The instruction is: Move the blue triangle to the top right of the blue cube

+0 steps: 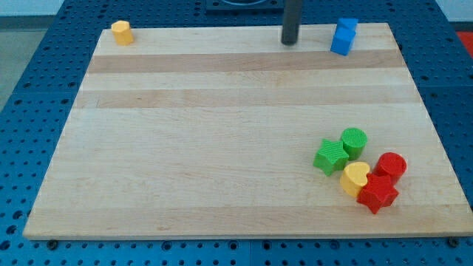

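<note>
Dark rod dropping straight down from the frame's top edge, right of centre. My tip [289, 42] resting at the upper part of the frame, upright, not tilted.

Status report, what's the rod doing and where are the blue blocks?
My tip at the board's top edge, left of the blue blocks, not touching. Blue pair pressed together, shapes unclear. Nothing between tip and blocks.

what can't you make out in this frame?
- Blue blocks, view's top right: two pieces touch and merge in colour; which is the triangle and which the cube is too small to tell.
- My tip: rod cut off by the view's top edge.
- Red star: partly overlapped by the yellow heart.
</note>
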Tool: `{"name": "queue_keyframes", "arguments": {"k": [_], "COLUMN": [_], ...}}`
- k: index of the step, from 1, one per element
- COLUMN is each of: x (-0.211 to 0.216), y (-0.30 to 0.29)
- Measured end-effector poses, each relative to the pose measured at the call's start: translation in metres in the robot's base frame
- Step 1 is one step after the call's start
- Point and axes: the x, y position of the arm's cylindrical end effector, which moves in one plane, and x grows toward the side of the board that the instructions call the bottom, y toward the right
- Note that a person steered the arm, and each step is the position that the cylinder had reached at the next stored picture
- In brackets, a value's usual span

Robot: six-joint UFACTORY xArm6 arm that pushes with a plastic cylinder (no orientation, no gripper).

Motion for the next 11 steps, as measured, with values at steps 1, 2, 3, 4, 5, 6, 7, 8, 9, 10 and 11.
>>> {"name": "queue_keyframes", "arguments": {"k": [1, 2, 3, 4, 5, 6, 7, 8, 9, 10, 11], "x": [-0.01, -0.008, -0.009, -0.01, -0.01, -0.009, -0.01, -0.01, -0.01, -0.01, -0.01], "y": [0.004, 0.033, 0.047, 0.048, 0.057, 0.078, 0.111, 0.119, 0.124, 0.15, 0.154]}}
